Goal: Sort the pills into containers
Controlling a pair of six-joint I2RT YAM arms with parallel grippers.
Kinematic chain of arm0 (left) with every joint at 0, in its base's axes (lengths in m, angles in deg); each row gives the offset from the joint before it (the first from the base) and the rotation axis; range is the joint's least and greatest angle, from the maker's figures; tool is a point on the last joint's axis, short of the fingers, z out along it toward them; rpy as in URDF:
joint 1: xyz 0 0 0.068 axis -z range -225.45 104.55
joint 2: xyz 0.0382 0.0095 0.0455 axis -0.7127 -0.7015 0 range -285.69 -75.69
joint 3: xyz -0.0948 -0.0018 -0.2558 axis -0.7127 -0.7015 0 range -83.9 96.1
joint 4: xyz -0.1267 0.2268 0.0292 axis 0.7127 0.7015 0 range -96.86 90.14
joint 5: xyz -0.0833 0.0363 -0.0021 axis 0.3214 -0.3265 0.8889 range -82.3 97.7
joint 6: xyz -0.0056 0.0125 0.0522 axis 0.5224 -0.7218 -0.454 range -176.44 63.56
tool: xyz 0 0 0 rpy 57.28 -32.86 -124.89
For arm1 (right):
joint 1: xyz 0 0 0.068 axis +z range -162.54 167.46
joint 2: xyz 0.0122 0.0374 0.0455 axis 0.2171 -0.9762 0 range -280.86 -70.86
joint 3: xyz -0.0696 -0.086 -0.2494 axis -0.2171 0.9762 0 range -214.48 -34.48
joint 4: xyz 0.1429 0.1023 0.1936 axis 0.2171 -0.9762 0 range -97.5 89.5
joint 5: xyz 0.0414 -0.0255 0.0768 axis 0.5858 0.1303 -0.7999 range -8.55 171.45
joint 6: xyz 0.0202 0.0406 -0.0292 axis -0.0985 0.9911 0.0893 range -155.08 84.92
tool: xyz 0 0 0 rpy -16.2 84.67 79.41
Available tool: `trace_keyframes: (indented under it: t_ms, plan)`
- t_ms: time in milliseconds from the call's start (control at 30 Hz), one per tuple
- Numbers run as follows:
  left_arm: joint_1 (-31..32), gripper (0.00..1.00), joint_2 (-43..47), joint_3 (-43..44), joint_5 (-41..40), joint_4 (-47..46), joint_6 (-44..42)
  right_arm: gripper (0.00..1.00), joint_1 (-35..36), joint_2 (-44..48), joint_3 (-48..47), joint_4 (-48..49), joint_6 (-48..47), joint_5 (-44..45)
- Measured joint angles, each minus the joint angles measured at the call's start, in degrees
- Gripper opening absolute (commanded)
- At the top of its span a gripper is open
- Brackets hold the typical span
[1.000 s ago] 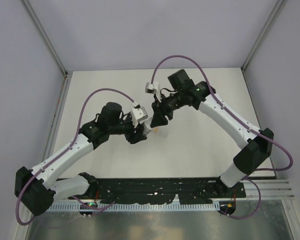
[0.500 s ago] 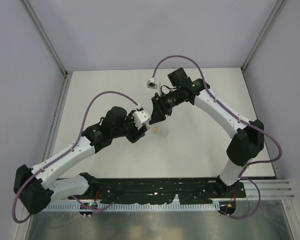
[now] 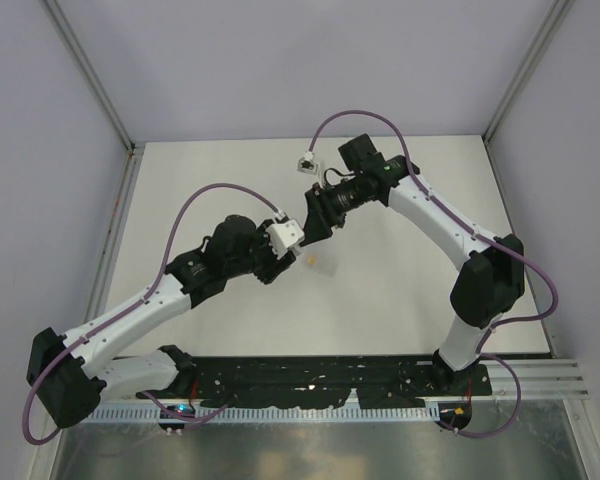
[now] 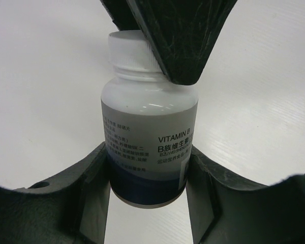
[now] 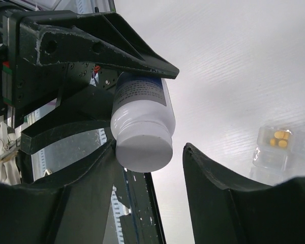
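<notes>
Left tool (image 4: 147, 158) grips bottle (image 4: 148, 122) | right tool (image 5: 150, 147) parted around white cap (image 4: 126, 48), still on | packet (image 5: 273, 147) at bottle's 4 o'clock holds pills (image 5: 280, 138) | sorting looks unfinished

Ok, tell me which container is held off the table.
The white-capped bottle, gripped by the left claw in mid-air; the clear packet holding orange pills lies flat on the table.

The top camera looks steeply down on the table (image 3: 400, 290) from high at its 6 o'clock edge. The left wrist camera faces about 2 o'clock, the right apparently 8 o'clock; both, very near, share the bottle (image 4: 147, 137).
</notes>
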Motion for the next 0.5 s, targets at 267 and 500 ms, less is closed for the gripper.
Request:
trace_keyframes:
  t_ms: [267, 500]
  plan:
    - [0.22, 0.0, 0.0, 0.0, 0.02, -1.31, -0.76, 0.71, -0.87, 0.81, 0.66, 0.07, -0.74, -0.04]
    - [0.26, 0.0, 0.0, 0.0, 0.04, -1.38, -0.76, 0.76, -1.09, 2.95, 1.4, -0.04, -2.62, -0.02]
